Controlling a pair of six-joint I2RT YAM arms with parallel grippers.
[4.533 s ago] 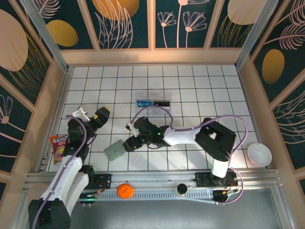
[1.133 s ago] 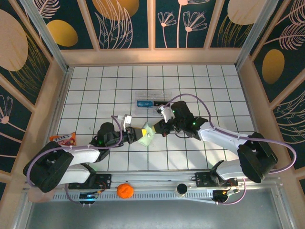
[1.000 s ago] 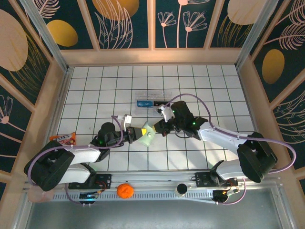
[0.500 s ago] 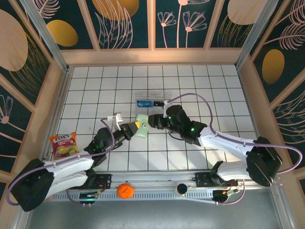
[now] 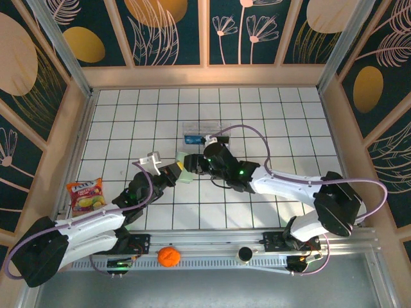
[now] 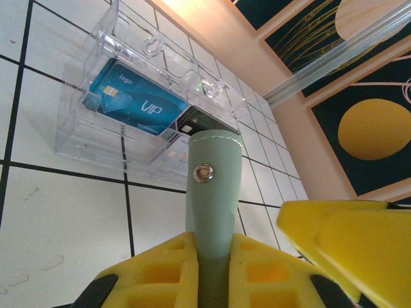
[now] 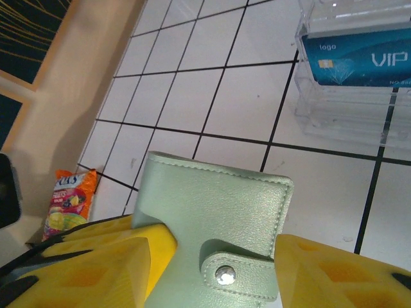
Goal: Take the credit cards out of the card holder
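Two-arm hold on the card holder, seen just to the near side of the clear plastic box and slightly to its left. The left gripper pinches the holder's lower edge between its yellow fingers, keeping it upright and off the tiles. The right gripper, also on the near side of the box, has its fingers spread on either side of the holder without clamping it. The strap's snap button looks fastened, so the holder is still folded shut. No card from the holder is visible. Opening the snap, unfolding, and drawing out the cards all appear to remain.
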